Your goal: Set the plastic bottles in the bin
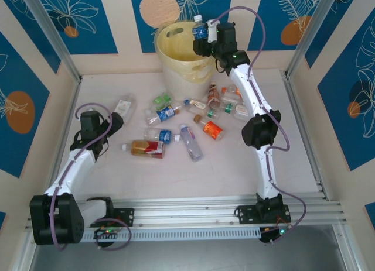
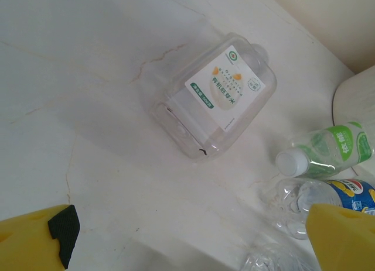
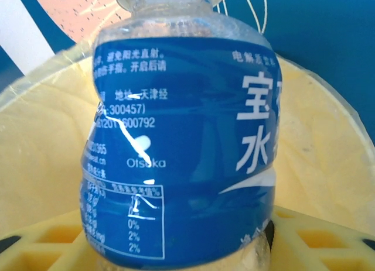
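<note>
My right gripper (image 1: pixel 205 41) is up over the rim of the pale yellow bin (image 1: pixel 176 69), opening around a crushed blue-labelled bottle (image 1: pixel 200 30). In the right wrist view that bottle (image 3: pixel 181 148) stands between the yellow fingers (image 3: pixel 328 242), with the bin's inside (image 3: pixel 334 154) behind it. Several plastic bottles lie on the table in front of the bin, among them a red-labelled one (image 1: pixel 146 147) and a clear one (image 1: pixel 191 142). My left gripper (image 1: pixel 114 120) hangs open low over the table, short of a clear white-labelled bottle (image 2: pixel 214 101).
A green-labelled bottle (image 2: pixel 328 151) and a blue-labelled one (image 2: pixel 351 195) lie to the right of the left gripper (image 2: pixel 190 236). Walls close the table at the back and sides. Bare tabletop (image 1: pixel 205 177) lies between the bottles and the arm bases.
</note>
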Tool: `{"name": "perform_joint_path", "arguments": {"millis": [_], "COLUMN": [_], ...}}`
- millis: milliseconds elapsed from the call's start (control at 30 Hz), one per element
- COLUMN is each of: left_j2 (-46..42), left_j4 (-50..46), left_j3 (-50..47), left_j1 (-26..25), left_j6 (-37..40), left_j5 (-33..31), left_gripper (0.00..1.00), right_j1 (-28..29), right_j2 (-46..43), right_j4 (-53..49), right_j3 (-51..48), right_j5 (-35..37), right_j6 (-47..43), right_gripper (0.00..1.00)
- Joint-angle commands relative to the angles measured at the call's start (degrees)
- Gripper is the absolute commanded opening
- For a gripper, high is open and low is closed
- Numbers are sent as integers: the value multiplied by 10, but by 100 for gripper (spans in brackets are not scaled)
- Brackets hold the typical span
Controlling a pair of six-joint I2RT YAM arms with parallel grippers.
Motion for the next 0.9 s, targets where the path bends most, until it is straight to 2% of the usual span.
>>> {"name": "perform_joint_path", "arguments": {"millis": [0,300,500,733,867], "left_j2": [0,14,24,31,37], "left_j4": [-10,-3,-4,-2,1], "left_j3": [-1,4,9,9,11], "left_j1": [9,12,14,16,18], "left_j6": [7,0,-1,-1,5], "left_j5": [-10,-7,-2,-2,-1], "left_gripper": [100,100,100,100,100], "right_j1": [2,3,5,9,11], "right_j2": [-34,-46,-44,-41,-40], "right_j4": [-99,-158,-158,-135,-124], "right_j3": [2,-15,-14,-10,3], "right_j5": [34,0,-39,-68,-77], "right_j6": [-33,-71,-82,-82,-81], "right_gripper": [58,62,64,75,76]}}
